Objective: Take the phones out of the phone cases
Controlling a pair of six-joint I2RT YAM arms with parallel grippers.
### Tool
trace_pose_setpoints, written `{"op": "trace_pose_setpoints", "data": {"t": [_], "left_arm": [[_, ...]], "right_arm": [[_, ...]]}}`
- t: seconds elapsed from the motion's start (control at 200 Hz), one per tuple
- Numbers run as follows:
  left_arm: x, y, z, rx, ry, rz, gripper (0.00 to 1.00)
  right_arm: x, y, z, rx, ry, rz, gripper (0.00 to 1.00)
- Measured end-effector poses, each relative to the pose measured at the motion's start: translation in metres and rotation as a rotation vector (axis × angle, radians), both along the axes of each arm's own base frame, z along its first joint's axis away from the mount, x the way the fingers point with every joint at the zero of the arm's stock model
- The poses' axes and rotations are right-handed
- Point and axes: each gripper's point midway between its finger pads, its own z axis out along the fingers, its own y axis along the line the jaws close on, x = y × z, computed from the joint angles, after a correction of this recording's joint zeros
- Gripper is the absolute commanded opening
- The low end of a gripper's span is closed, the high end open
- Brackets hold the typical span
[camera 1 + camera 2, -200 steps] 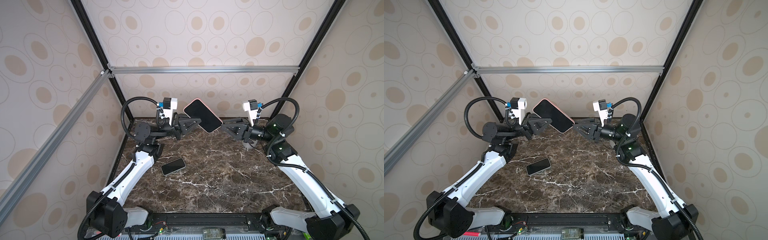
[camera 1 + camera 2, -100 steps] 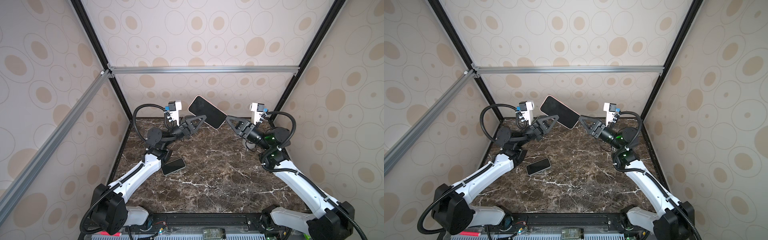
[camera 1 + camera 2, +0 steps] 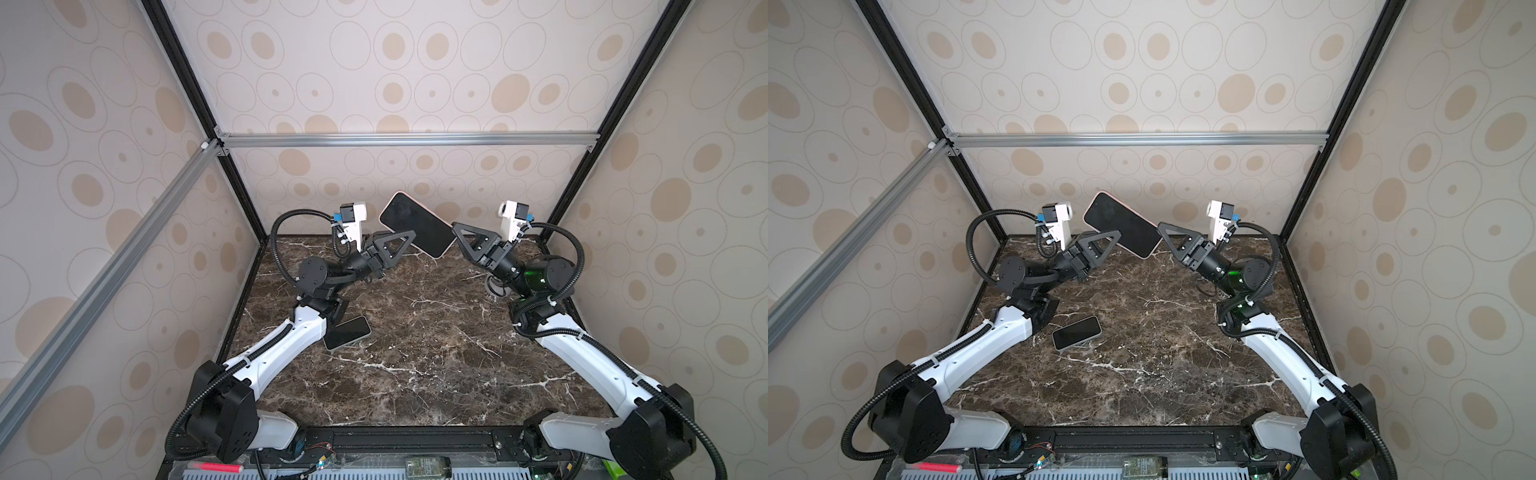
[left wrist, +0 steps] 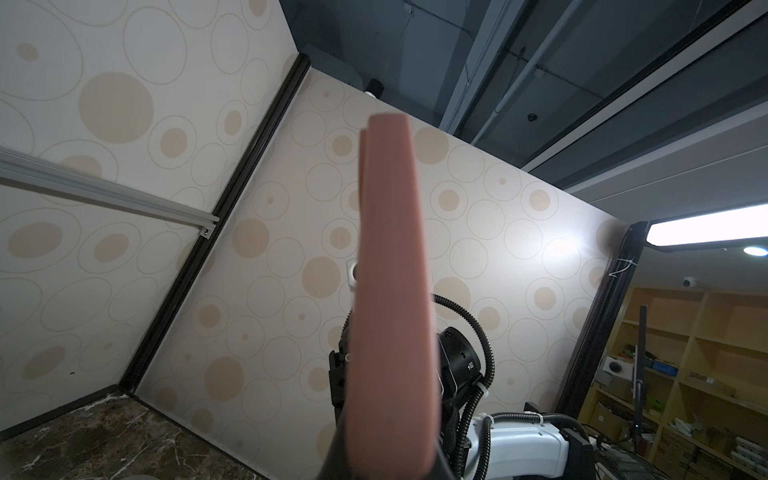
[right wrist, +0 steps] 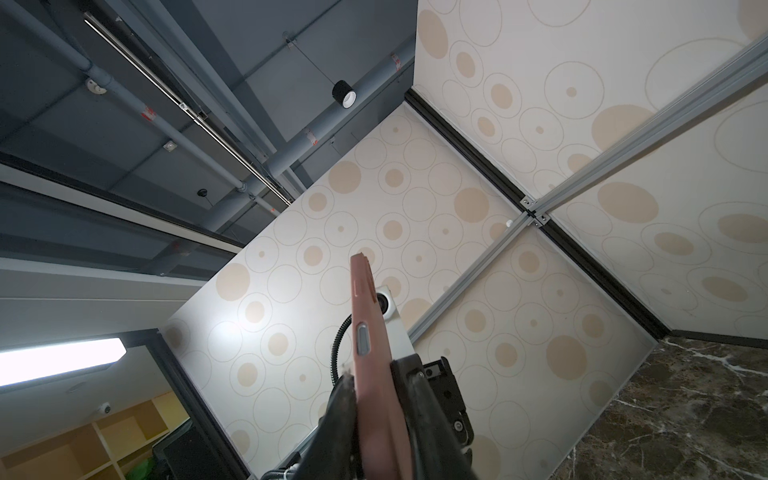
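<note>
Pink phone case: wraps the back and edges of the phone. Only a thin pink rim shows round the dark screen in both top views, so the phone is not yet out.
Phone's place: in the air at the upper middle of both top views, tilted with its left end higher, well clear of the desk. This likely lets both arms reach its edges.
Left claw: clamped tight on the case's lower long edge, just left of centre in the frame. I judge it serves as the anchor.
Right claw: narrow, its fingers hugging both faces of the case's right-hand end. It is probably set there to pull or peel against the left claw's hold.
Second phone: flat on the desk, screen up, lower left of centre and partly under the left arm in a top view. It is well apart from the work.
Risk: the hold is in mid-air at two points, so if a grip slips the phone drops onto marble.
</note>
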Motion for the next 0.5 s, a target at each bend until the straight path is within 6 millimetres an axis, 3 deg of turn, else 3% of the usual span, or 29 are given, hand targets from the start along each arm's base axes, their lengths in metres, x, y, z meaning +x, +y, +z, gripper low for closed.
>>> {"op": "trace_pose_setpoints", "data": {"t": [0.32, 0.5], "left_arm": [[-0.0017, 0.0012, 0.003, -0.018, 0.015, -0.016, 0.0], [-0.004, 0.002, 0.0055, -0.029, -0.013, -0.019, 0.0]], "right_arm": [[-0.0046, 0.0021, 0.0056, 0.034, -0.016, 0.027, 0.0], [-0.0077, 0.0041, 0.0091, 0.057, -0.011, 0.037, 0.0]]}}
